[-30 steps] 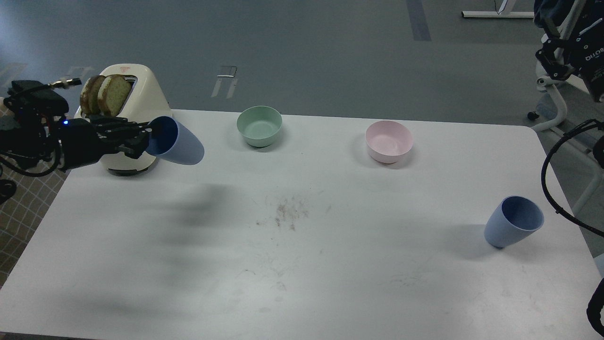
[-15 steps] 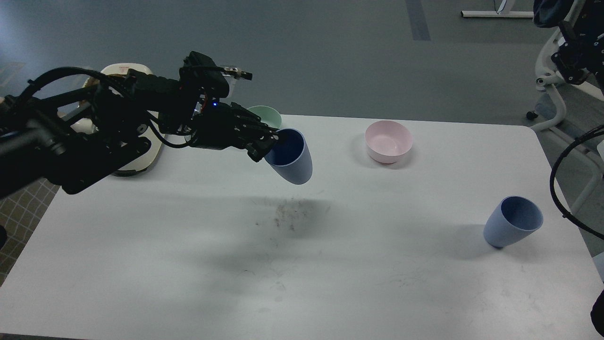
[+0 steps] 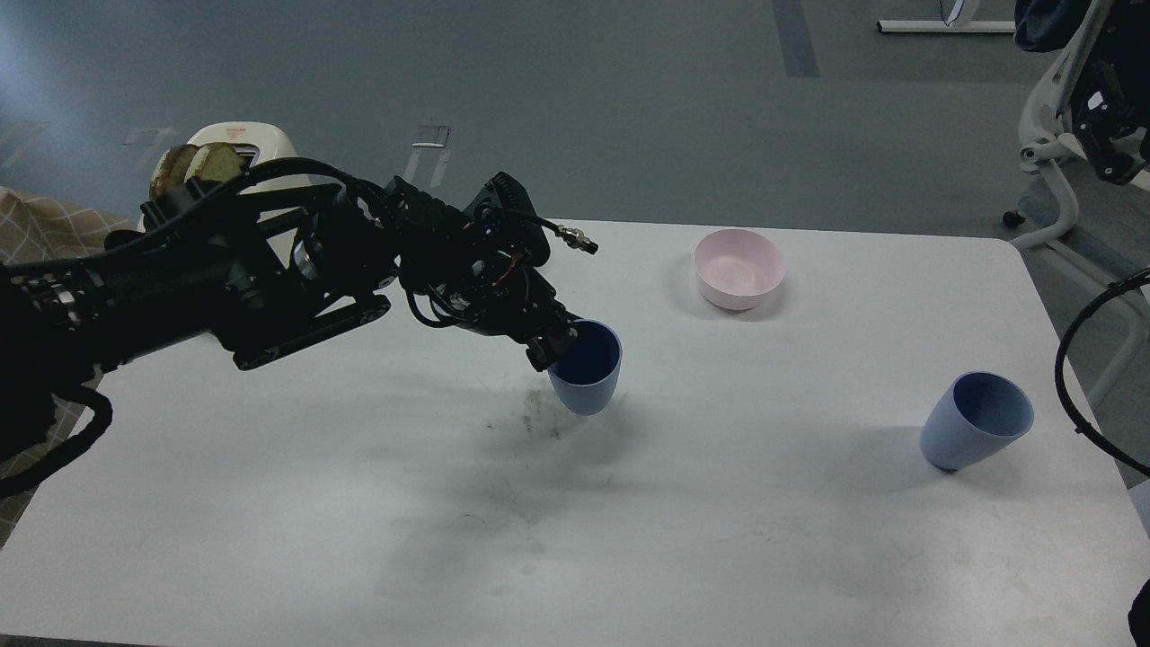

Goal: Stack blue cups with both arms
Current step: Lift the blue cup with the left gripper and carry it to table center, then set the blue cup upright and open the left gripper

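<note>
My left gripper (image 3: 559,346) is pinched on the rim of one blue cup (image 3: 588,377) — one finger looks to be inside the mouth, the other outside — and holds it mouth-up near the middle of the table (image 3: 359,503); I can't tell whether its base touches. The other blue cup (image 3: 975,433) stands near the right edge, well apart. The pink bowl (image 3: 738,268) sits toward the far edge. My right gripper (image 3: 1110,144) hangs beyond the far right corner, too dark to read. I'd set this cup down level before letting go — a rim pinch tips easily.
</note>
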